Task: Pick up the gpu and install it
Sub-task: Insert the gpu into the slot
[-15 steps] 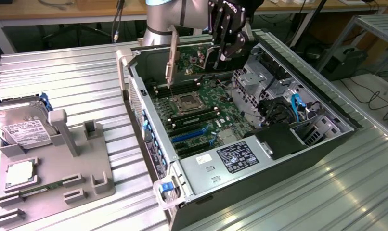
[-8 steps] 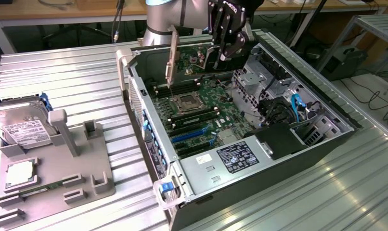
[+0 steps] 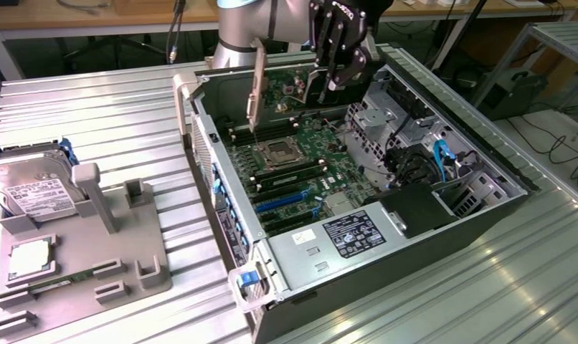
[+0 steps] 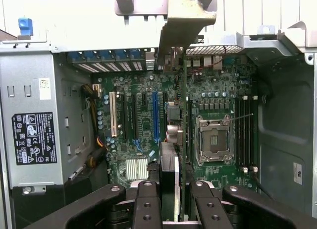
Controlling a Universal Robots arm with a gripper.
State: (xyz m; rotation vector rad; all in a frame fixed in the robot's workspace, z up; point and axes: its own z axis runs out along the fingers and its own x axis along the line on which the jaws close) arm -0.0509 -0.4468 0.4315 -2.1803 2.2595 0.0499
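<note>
Exterior view: the gpu [image 3: 257, 86] hangs upright above the open computer case [image 3: 480, 208], its narrow metal bracket showing as a pale strip that points down toward the motherboard [image 3: 308, 161]. It sits over the processor socket [image 3: 277, 151], clear of the board, and not in any slot.

The claw [image 3: 339, 75] is partly closed on the card, gripping it from above. In the wrist view the two fingers [image 4: 148, 209] press the card's dark body [image 4: 171, 174] between them, and the bracket [image 4: 181, 26] stretches away toward the case's rear wall. Past it, the blue expansion slot [image 4: 156, 115] and the white one [image 4: 113, 115] lie bare on the board, with the memory slots [image 4: 245, 132] beyond the socket [image 4: 214, 140].

The power supply [image 3: 351, 233], with its dark label, fills the near corner of the case in the exterior view. On the exterior view's left, a grey holder [image 3: 88, 265] on the ribbed metal desk [image 3: 117, 122] carries a hard drive [image 3: 36, 186] propped upright, and what looks like a second flat part [image 3: 29, 258] lies below it, too unclear to name.
</note>
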